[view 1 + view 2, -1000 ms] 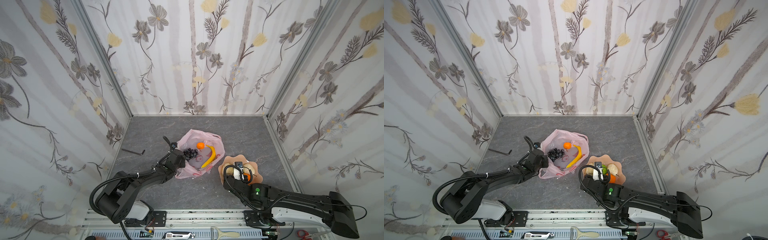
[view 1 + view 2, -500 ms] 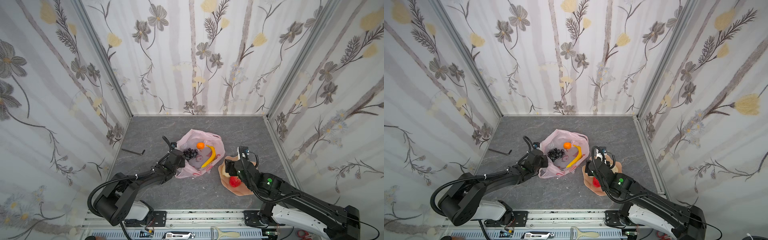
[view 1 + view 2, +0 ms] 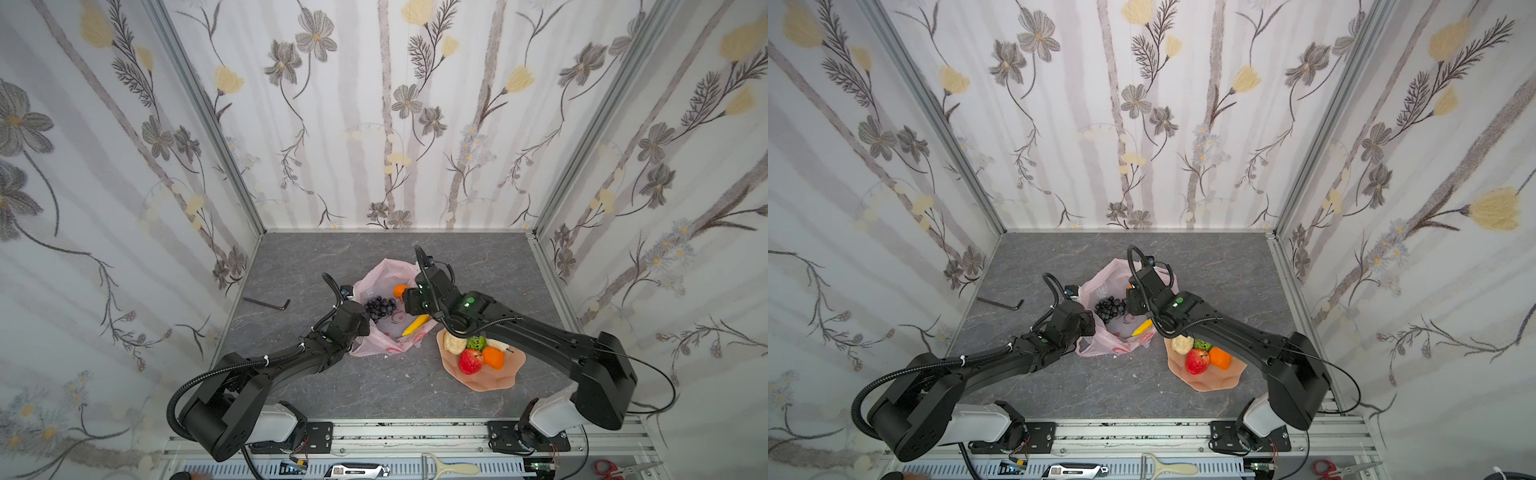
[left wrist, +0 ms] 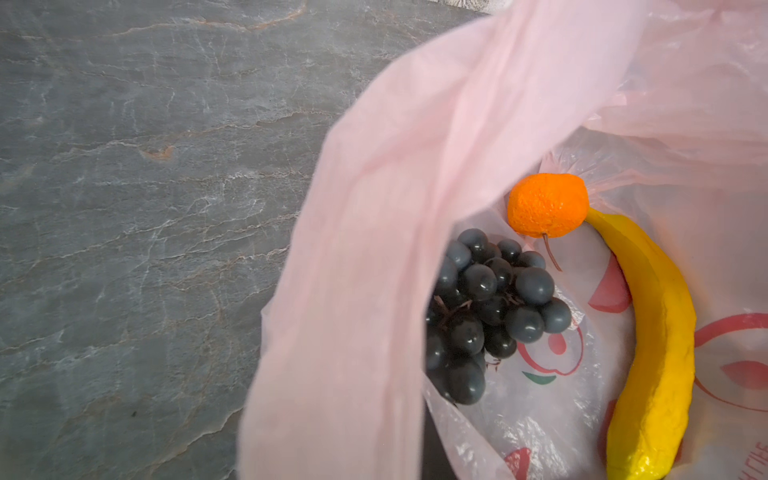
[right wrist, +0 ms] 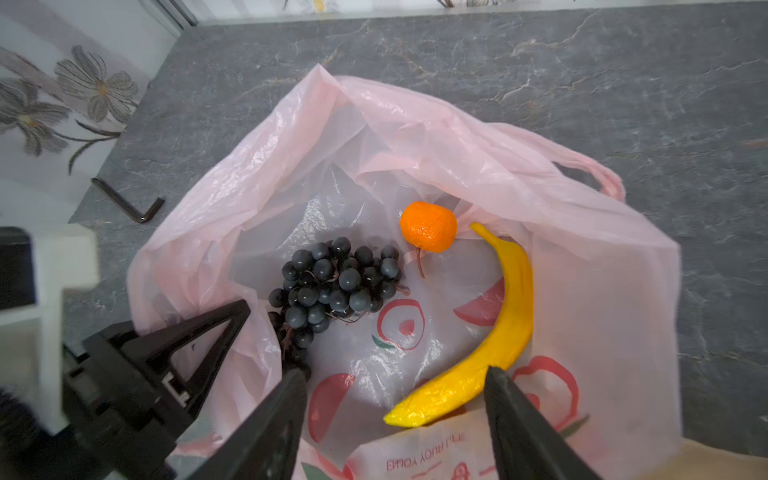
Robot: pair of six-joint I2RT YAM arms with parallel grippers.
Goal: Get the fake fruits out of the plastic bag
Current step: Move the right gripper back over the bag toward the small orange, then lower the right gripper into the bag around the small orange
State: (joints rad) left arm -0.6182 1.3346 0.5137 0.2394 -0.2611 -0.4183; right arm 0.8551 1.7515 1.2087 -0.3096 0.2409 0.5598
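Right gripper (image 5: 395, 374) spread over banana (image 5: 517, 307), left gripper (image 5: 237, 316) pinching plastic bag (image 5: 602, 291) rim

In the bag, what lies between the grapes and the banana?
No fruit: only the bag's printed floor separates the grapes from the banana, clear in the right wrist view. The orange sits off that stretch, by the banana's tip.

A black hex key (image 3: 266, 302) lies on the grey stone-patterned table (image 3: 316, 257), near its left edge. A peach wavy-edged dish (image 3: 490, 379) sits toward the right. Red-handled scissors (image 3: 604, 473) lie beyond the front rail.
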